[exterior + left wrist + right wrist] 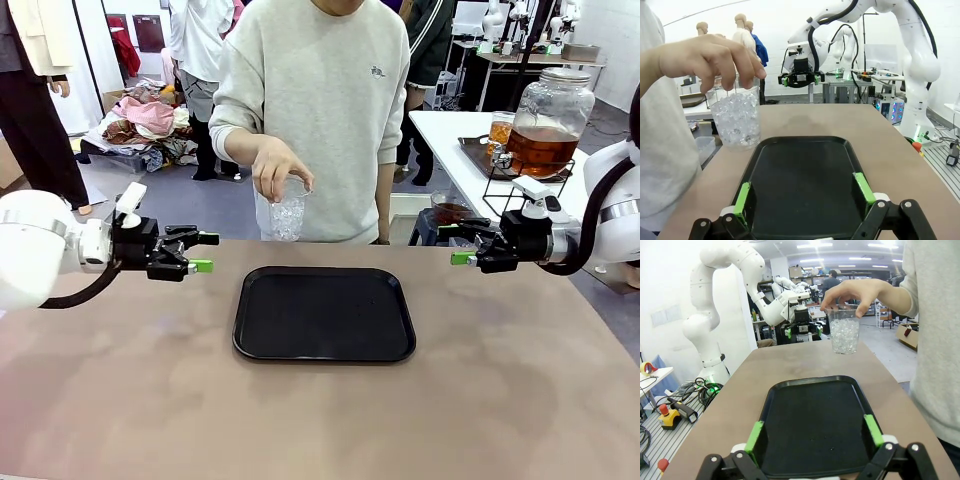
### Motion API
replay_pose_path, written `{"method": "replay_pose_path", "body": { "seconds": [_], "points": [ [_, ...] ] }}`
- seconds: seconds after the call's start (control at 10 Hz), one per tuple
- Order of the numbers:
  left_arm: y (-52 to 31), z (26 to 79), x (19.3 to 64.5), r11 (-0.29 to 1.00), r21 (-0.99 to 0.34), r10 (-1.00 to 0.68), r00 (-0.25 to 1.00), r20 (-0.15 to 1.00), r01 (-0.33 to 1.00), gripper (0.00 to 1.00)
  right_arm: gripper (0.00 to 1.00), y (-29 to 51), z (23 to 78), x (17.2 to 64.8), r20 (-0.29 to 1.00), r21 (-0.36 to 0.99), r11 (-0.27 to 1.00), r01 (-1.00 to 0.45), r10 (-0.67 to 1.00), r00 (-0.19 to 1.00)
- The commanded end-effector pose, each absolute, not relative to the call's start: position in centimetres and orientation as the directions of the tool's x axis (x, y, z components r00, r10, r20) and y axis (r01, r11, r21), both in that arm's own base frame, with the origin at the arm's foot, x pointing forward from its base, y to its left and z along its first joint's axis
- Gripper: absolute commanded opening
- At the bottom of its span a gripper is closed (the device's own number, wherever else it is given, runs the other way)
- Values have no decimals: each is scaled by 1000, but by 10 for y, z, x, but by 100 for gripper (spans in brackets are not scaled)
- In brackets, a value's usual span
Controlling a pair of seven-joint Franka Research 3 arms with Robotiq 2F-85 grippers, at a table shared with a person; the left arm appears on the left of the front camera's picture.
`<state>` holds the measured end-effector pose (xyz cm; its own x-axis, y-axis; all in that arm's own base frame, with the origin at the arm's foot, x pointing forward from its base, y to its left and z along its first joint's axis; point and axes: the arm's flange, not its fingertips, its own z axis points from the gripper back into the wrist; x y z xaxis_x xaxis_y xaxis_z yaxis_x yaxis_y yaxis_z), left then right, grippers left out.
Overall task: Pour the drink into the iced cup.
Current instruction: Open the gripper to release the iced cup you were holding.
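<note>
Table: brown top, shared with a person at the far side.

Tray: black, rectangular with rounded corners, flat at the table's centre, nothing on it.

Cup: clear plastic, filled with ice, held from above by the rim in the person's hand. It hangs in the air just beyond the tray's far edge, at about 11 o'clock from the tray's centre in the front view. No amber liquid in it.

Left gripper: at 9 o'clock of the tray, clear of the table, fingers pointing toward the tray. Jaws wide apart, holding nothing; the left wrist view shows both green pads spread with the tray between them.

Right gripper: at 3 o'clock of the tray, level with the left one and facing it, well apart from the tray. Jaws wide apart, holding nothing.

Jar: large glass dispenser on a black wire stand, on a white side table at 1 o'clock, behind the right arm. The drink, amber-brown, fills its lower part.
</note>
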<state>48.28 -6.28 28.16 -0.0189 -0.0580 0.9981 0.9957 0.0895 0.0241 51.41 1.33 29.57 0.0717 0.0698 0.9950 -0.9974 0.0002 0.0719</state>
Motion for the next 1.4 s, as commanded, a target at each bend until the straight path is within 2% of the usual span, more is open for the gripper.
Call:
{"method": "replay_pose_path", "body": {
  "seconds": [0.0, 1.3],
  "points": [
    [-64, 283, 484, 89, 18, -57, -13, 998, 996, 100, 100, 14, 299, 516, 995, 71, -1, -997, 71, 71],
    [-64, 283, 484, 89, 18, -57, -13, 998, 996, 100, 100, 14, 299, 516, 995, 71, -1, -997, 71, 71]
  ]
}}
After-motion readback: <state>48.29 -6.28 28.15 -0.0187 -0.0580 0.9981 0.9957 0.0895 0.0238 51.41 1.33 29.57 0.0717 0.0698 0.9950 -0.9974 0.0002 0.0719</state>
